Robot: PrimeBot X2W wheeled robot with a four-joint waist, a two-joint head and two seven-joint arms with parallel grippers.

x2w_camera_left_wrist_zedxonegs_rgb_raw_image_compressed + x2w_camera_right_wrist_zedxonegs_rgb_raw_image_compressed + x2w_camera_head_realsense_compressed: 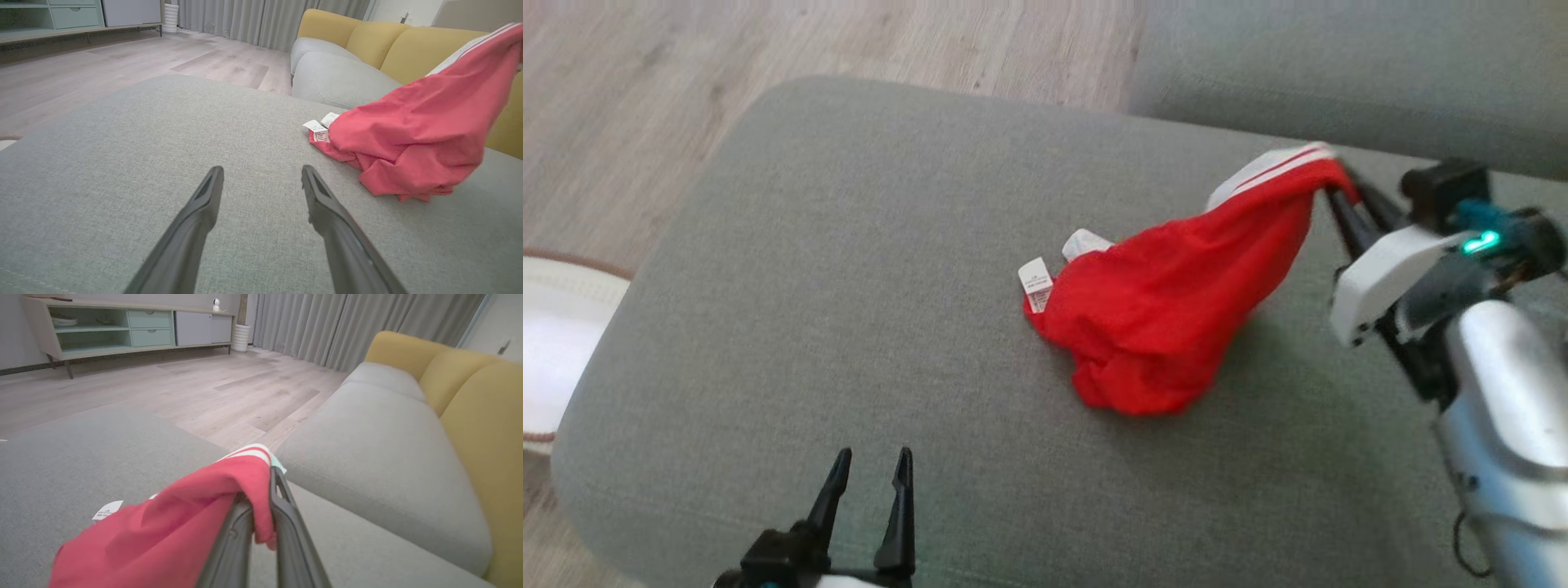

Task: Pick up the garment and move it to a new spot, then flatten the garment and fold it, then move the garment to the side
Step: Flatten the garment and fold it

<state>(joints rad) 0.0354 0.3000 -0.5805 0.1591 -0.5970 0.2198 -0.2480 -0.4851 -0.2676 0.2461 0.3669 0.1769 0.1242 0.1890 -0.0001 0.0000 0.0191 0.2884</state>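
Observation:
The garment [1168, 302] is red cloth with a white-striped band and white labels, bunched on the grey cushion [849, 286]. My right gripper [1339, 189] is shut on its striped end and holds that end raised while the rest trails down onto the cushion. In the right wrist view the red cloth [171, 535] drapes over and between my closed fingers [282, 506], near the gripper [261, 486]. My left gripper [870, 461] stands open near the cushion's front edge, well left of the garment [416, 134]; its fingers [204, 204] hold nothing, with the gripper [261, 173] over bare cushion.
A second grey seat cushion [388, 449] with yellow backrests [486, 412] lies beyond the garment. Wooden floor [768, 41] runs past the cushion's far edge. A white round object [556, 343] sits on the floor at left. A low cabinet [122, 328] and curtains stand far off.

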